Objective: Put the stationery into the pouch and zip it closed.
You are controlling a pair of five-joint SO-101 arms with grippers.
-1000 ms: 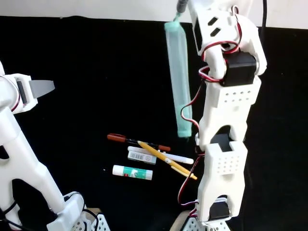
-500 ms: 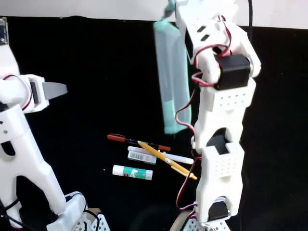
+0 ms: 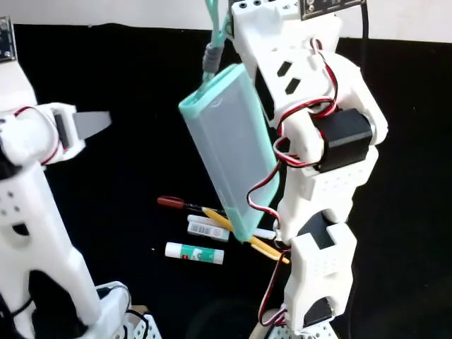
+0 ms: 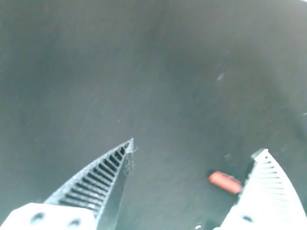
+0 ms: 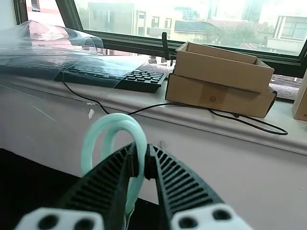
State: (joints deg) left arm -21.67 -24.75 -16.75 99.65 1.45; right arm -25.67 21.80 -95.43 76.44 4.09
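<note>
A mint-green pouch (image 3: 229, 152) hangs tilted in the air above the stationery, held by its strap loop (image 5: 112, 139). My right gripper (image 5: 139, 155) is shut on that loop, high over the table's far side. On the black table lie a red-capped pen (image 3: 173, 203), a yellow pencil (image 3: 267, 248), a white labelled stick (image 3: 207, 229) and a glue stick (image 3: 194, 252); the pouch's lower end hides part of them. My left gripper (image 4: 196, 147) is open and holds nothing, out to the left of the pile, with the pen's red cap (image 4: 224, 182) near one fingertip.
The right arm's white links (image 3: 325, 212) stand just right of the stationery. A white wall edge runs along the table's far side. Boxes (image 5: 218, 79) and a keyboard (image 5: 139, 79) sit on a sill beyond it.
The right arm has swung the pouch leftward, so it now hangs tilted over the stationery. The left gripper has shifted a little to the right.
</note>
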